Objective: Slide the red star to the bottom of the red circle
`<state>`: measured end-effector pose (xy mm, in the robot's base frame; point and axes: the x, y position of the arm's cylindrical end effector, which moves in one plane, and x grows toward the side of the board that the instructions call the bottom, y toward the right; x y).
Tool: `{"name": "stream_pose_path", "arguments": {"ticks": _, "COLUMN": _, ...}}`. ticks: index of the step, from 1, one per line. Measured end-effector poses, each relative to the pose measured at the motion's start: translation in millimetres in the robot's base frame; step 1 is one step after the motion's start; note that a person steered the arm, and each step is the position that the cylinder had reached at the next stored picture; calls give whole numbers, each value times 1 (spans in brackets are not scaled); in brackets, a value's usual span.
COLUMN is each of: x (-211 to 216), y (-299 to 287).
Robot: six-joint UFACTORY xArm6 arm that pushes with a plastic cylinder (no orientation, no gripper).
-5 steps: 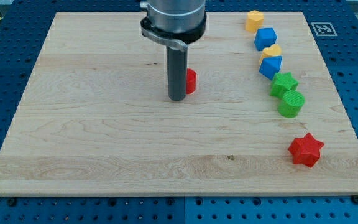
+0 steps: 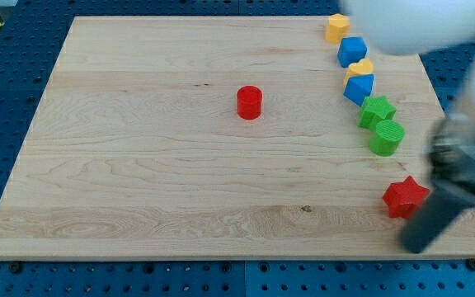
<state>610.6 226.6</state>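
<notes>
The red star (image 2: 404, 197) lies near the board's lower right corner. The red circle (image 2: 249, 102) stands near the board's middle, far up and to the left of the star. My rod comes down at the view's right, blurred by motion. My tip (image 2: 417, 246) is at the board's bottom right edge, just below and slightly right of the red star, very close to it; I cannot tell whether it touches.
A column of blocks runs down the right side: a yellow block (image 2: 336, 27), a blue block (image 2: 352, 50), a yellow block (image 2: 360, 67), a blue block (image 2: 359, 87), a green star (image 2: 377, 110), a green cylinder (image 2: 386, 137). The wooden board (image 2: 138, 181) ends just right of the star.
My rod has swung from beside the red circle across to the board's lower right, next to the red star. The red circle is now uncovered. The red circle has moved slightly up the board; no other block has visibly moved.
</notes>
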Motion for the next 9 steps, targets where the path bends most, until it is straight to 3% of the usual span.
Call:
{"name": "stream_pose_path", "arguments": {"ticks": 1, "x": -11, "y": 33}}
{"name": "stream_pose_path", "arguments": {"ticks": 2, "x": -30, "y": 22}}
{"name": "stream_pose_path", "arguments": {"ticks": 4, "x": -57, "y": -35}}
{"name": "stream_pose_path", "arguments": {"ticks": 6, "x": -20, "y": -36}}
{"name": "stream_pose_path", "arguments": {"ticks": 7, "x": -24, "y": -54}}
{"name": "stream_pose_path", "arguments": {"ticks": 9, "x": -66, "y": -123}}
